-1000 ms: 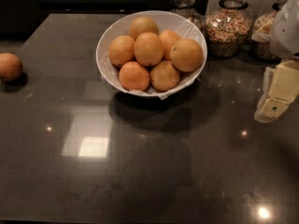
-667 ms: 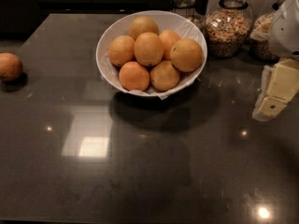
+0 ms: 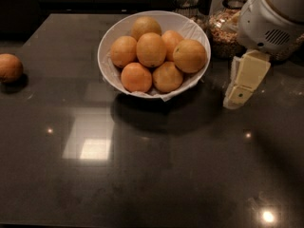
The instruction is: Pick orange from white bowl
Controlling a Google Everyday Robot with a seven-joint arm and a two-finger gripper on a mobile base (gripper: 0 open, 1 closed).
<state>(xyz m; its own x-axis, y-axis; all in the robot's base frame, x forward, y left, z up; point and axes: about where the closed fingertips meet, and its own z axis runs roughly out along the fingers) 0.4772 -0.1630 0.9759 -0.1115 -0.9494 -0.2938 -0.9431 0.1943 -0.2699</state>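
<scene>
Hand point(image 3: 236, 99) at right, above dark tabletop point(image 3: 156, 175), just right of white bowl point(image 3: 105, 65); open or closed, cannot tell. Bowl piled with oranges point(image 3: 151, 50). Grain jar point(image 3: 222, 30) behind. Lone orange point(image 3: 9, 68) far left.

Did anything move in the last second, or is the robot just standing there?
The gripper slid left, closer to the white bowl, and more of the white arm came into view at the upper right. It touches no orange yet. The oranges piled in the bowl, the lone orange at the table's left edge and the grain jar behind stayed put.
</scene>
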